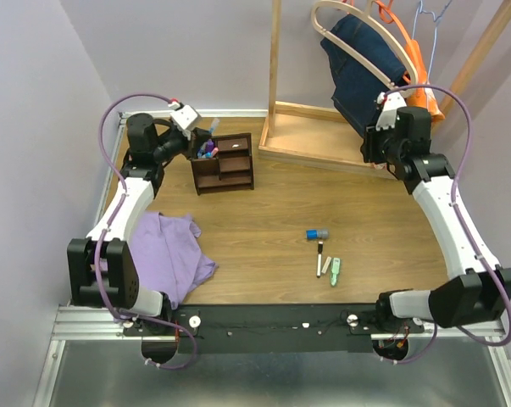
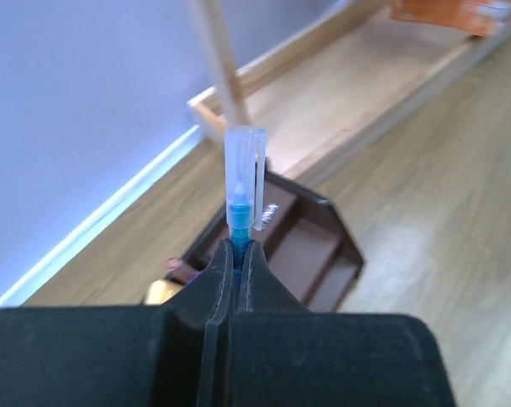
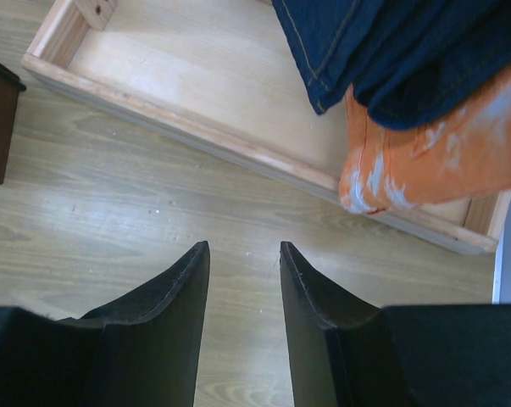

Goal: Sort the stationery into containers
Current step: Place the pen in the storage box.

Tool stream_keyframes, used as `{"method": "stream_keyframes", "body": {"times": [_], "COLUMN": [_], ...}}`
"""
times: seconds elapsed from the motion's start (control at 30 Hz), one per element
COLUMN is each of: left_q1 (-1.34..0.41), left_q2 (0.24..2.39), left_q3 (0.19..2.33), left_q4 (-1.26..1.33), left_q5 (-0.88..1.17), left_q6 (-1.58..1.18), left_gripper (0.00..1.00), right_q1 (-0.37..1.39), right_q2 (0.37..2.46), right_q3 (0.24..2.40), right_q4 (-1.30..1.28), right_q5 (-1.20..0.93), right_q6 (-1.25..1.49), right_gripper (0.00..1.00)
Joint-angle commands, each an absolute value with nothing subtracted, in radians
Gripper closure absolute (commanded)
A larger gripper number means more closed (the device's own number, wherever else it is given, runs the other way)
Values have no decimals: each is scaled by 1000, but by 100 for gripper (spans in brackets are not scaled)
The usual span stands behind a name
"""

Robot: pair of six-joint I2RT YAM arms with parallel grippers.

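Gripping a clear-capped blue pen tightly, your left gripper hangs just by the dark organiser at the table's eleven o'clock. Your right gripper, half open and empty, hovers near two o'clock. A blue cylinder, a black-tipped pen and a green piece lie at the organiser's five o'clock.
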State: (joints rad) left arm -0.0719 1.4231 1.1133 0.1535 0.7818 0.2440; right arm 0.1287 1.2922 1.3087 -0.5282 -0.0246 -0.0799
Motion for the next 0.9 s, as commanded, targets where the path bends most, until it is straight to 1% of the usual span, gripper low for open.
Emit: {"method": "stream_keyframes", "body": {"times": [0.0,0.13,0.3,0.47,0.87], "left_q1": [18,66,72,46,32], "left_q2": [1499,1603,1663,1689,1724], "left_q3": [1089,1089,1088,1072,1002], "left_q4": [471,586,687,706,692], "left_q5": [877,914,899,885,881], "left_q6": [115,37,-55,-71,-17], "left_gripper": [100,100,100,100,100], "right_q1": [121,121,121,120,121], "right_q2": [1373,1416,1468,1508,1535], "right_q3": [1402,1430,1494,1532,1526], "right_q4": [-546,-552,-587,-586,-594], "right_q5": [-25,21,37,40,37], "right_q6": [-141,-184,-213,-218,-229], "right_gripper": [54,54,54,54,54]}}
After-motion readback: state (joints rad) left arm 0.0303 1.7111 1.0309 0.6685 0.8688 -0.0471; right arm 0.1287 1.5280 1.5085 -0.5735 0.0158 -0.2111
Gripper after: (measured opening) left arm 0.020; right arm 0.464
